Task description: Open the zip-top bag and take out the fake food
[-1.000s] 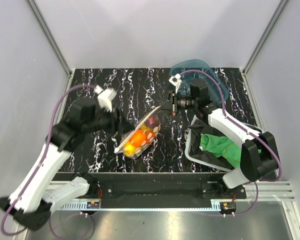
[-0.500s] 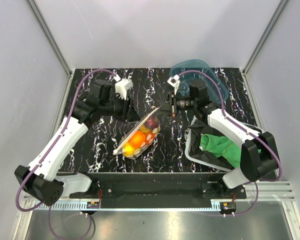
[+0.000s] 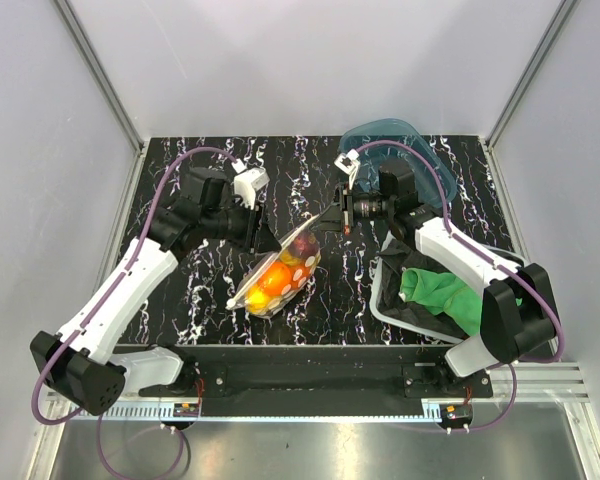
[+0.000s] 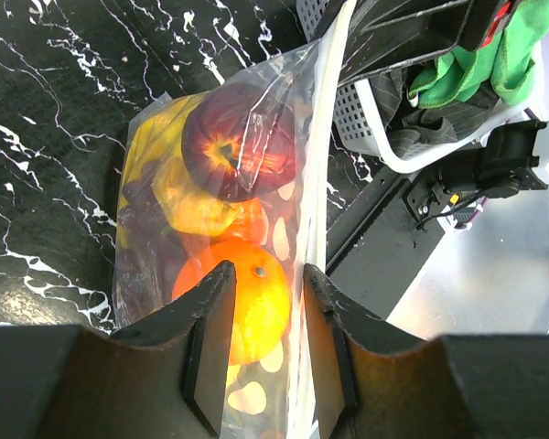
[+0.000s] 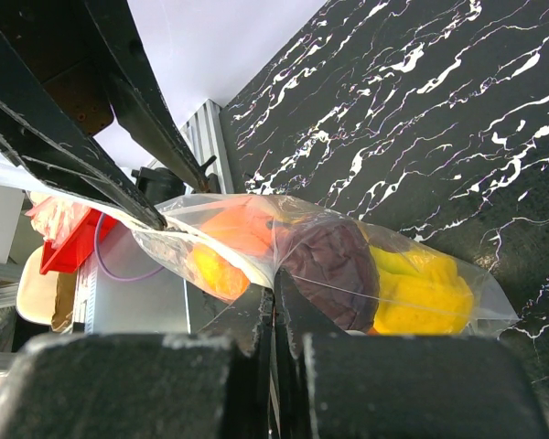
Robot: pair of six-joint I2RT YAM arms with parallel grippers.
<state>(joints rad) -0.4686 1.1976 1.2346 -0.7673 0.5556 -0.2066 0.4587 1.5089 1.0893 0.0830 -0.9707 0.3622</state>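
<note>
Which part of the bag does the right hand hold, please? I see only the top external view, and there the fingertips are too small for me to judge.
Observer: In the right wrist view, the right hand is closed on the white zip edge of the zip-top bag. It pinches the end of that edge, just beyond the dark red fruit.
Operator: Thank you. And how does the left hand stand at the bag?
Observer: In the left wrist view, the left hand has its jaws apart, with the bag's dotted film between them. The orange fruit shows through the film in that gap.
</note>
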